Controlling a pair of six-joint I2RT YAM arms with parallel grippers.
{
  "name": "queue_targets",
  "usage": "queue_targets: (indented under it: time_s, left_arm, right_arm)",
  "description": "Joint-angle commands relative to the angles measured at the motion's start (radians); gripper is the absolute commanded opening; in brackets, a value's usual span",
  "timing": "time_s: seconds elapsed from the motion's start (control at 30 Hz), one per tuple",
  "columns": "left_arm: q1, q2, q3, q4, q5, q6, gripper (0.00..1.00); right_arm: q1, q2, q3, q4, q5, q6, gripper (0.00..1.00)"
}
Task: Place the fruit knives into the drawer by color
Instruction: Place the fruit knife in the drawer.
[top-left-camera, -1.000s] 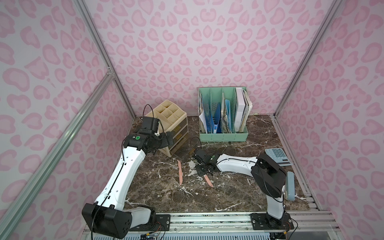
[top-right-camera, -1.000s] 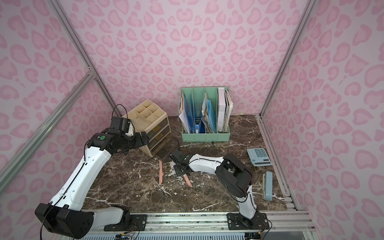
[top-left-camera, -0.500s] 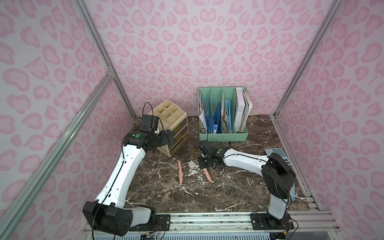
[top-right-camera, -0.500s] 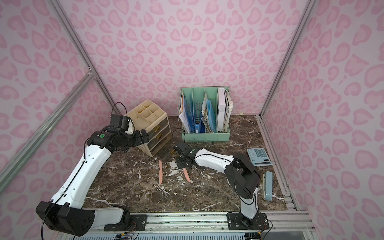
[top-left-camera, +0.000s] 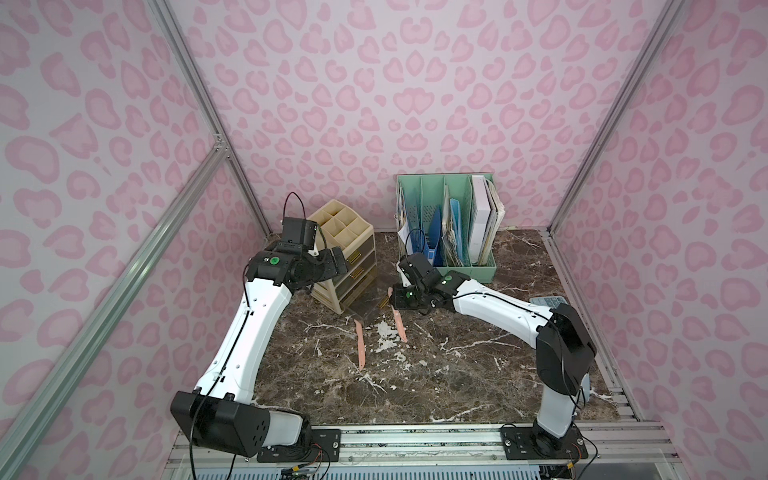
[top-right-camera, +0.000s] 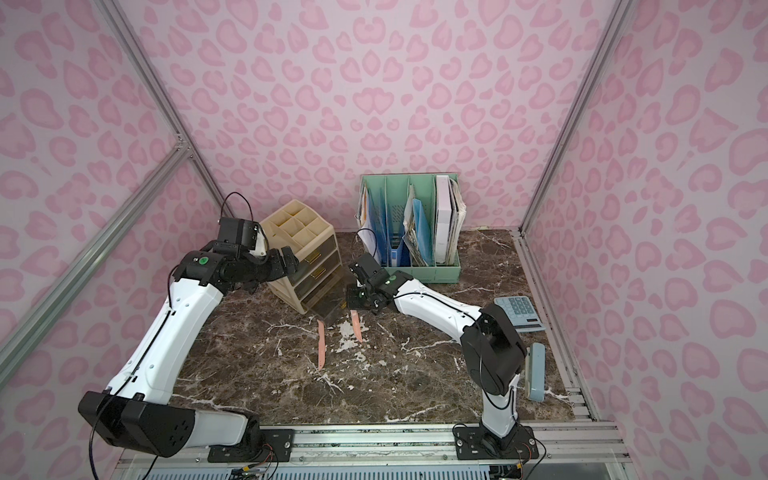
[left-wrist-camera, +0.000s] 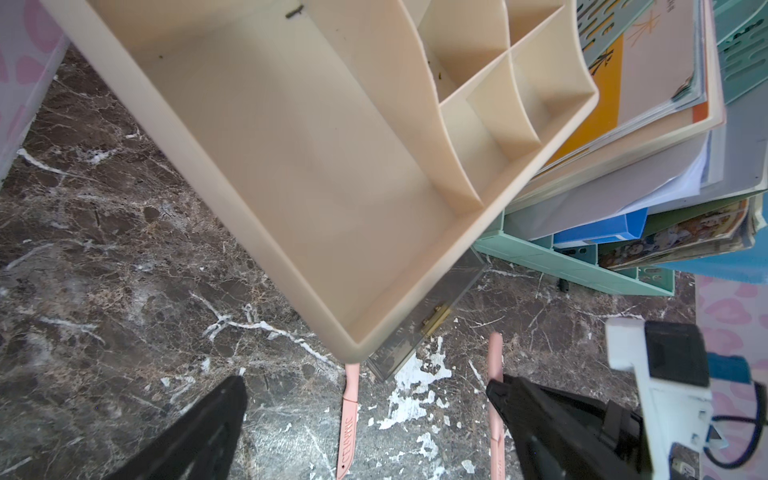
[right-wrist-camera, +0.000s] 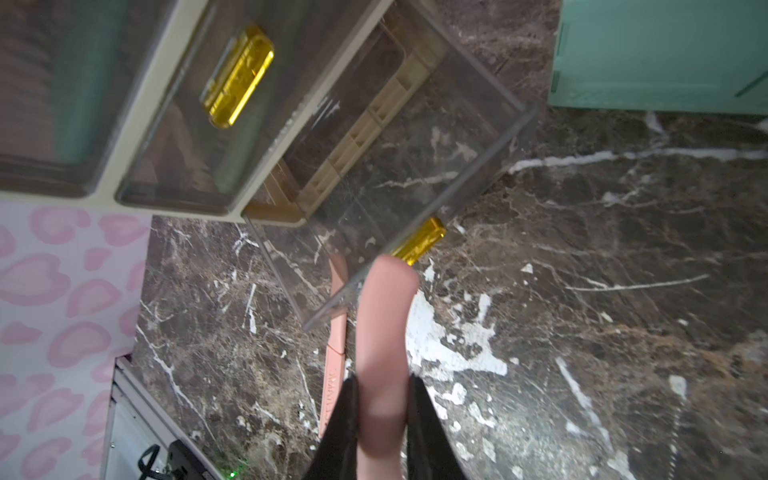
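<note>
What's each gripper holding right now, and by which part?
Right gripper pinches one pink knife across its width, nearer the rounded end that points at the open drawer. Left gripper is open and holds nothing.

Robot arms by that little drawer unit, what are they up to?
They are sorting coloured knives into the drawer unit. The right gripper is shut on a pink knife, and the knife's free end is close to the front edge of the open bottom drawer. That drawer looks empty so far. A second pink knife lies on the table just in front of the drawer. The left gripper is open and holds nothing, hovering by the unit's top.
</note>
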Motion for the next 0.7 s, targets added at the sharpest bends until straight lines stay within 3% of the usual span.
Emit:
queue_targets:
  time_s: [0.0, 0.3, 0.67]
  left_arm:
    - [0.003, -0.002, 0.008, 0.006, 0.023, -0.006, 0.99]
    - [0.007, -0.014, 0.017, 0.013, 0.043, 0.006, 0.99]
    - [0.010, -0.028, 0.006, 0.031, 0.067, 0.016, 0.99]
  right_arm:
    - [-0.016, 0.033, 0.058, 0.014, -0.064, 0.064, 0.06]
    - [-0.046, 0.147, 0.192, 0.082, -0.162, 0.226, 0.07]
    - [-0.047, 0.189, 0.153, 0.204, -0.153, 0.584, 0.06]
